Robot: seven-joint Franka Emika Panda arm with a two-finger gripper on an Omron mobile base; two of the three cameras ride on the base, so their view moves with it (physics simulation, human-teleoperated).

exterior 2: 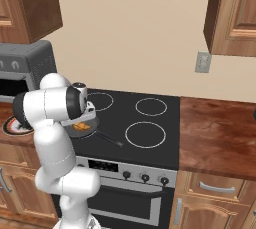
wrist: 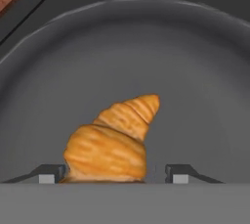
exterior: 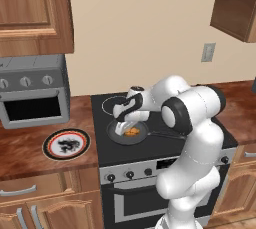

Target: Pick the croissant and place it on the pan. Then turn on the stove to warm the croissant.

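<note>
One croissant [wrist: 110, 145] lies in one pan [wrist: 205, 71], apparently loose between the parted gripper [wrist: 111, 175] jaws.

The croissant [wrist: 111, 142] is golden-orange with paler streaks across its ridges. The pan [wrist: 205, 81] is plain dark grey. The stove [exterior: 150, 159] has a black top with white ring burners and a silver front. The plate [exterior: 66, 144] is white, rimmed red and black, with a dark central motif. The counter [exterior: 30, 153] is mottled reddish-brown.
</note>
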